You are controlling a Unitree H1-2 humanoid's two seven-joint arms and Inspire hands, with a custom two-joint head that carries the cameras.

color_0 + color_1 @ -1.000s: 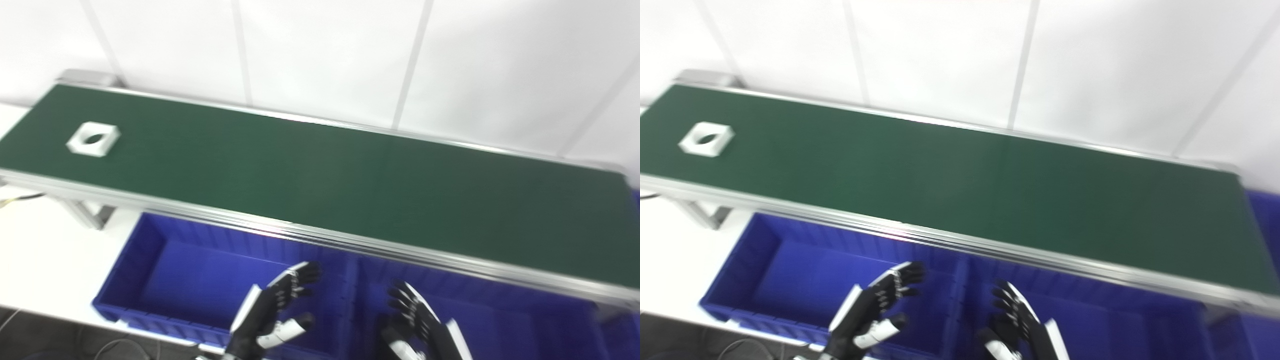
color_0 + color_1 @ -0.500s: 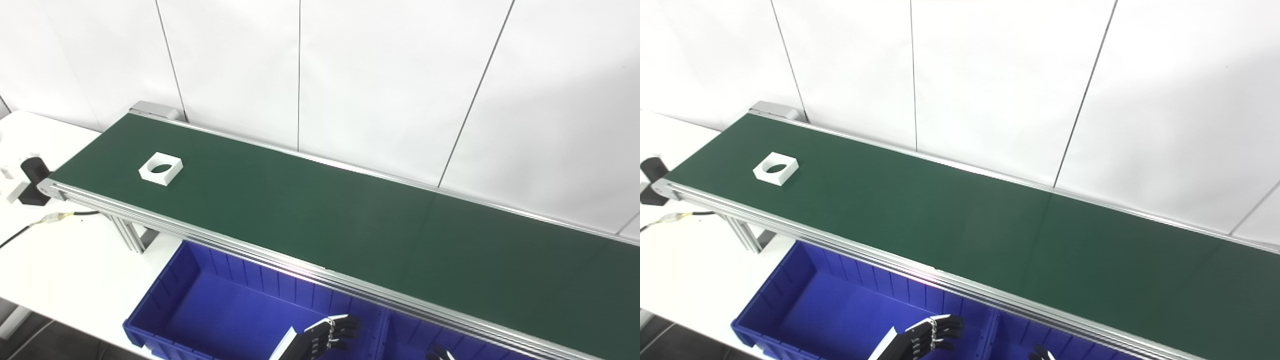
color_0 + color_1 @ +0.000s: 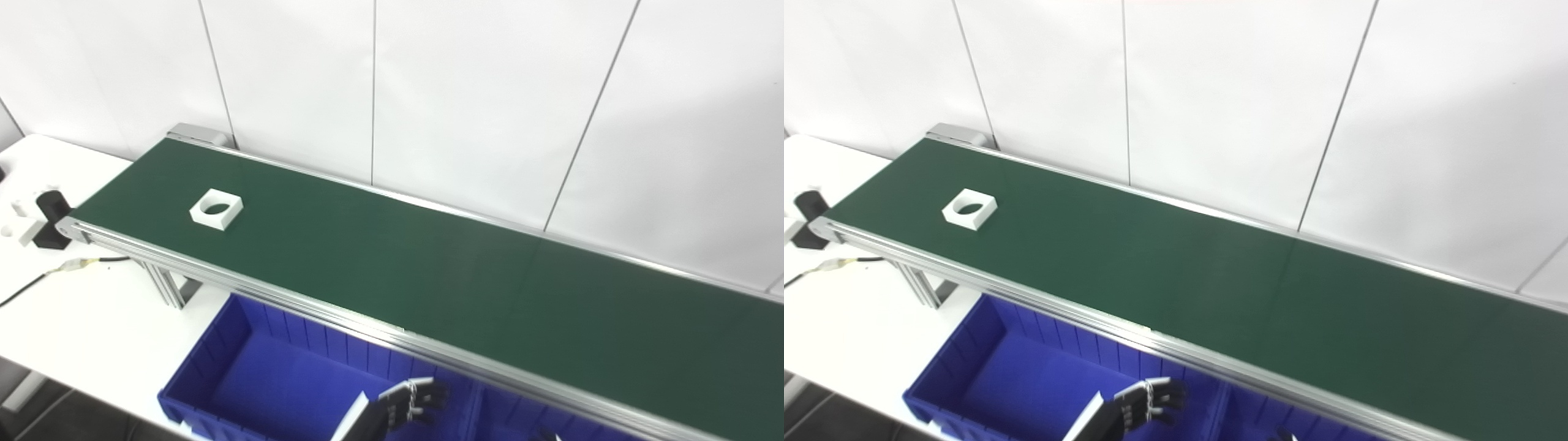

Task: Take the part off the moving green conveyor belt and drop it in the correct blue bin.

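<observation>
A white square part with a round hole [image 3: 216, 209] lies on the green conveyor belt [image 3: 429, 275] near its left end. Two blue bins stand below the belt's front rail: the left bin [image 3: 202, 367] and the right bin [image 3: 508, 416], which is only partly in view. My left hand [image 3: 401, 404] hovers over the right part of the left bin at the bottom edge, fingers apart and empty, far from the part. Only a fingertip of my right hand [image 3: 1283, 436] shows at the bottom edge.
A white table [image 3: 92, 318] lies to the left under the belt's end. A black and white fixture [image 3: 43, 217] and a cable [image 3: 73, 264] sit on it. The belt's aluminium legs [image 3: 165, 288] stand beside the left bin. White wall panels stand behind.
The camera has tilted up, so both hands now sit lower in the picture and the right one is almost out of view. The part has ridden a little to the right along the belt.
</observation>
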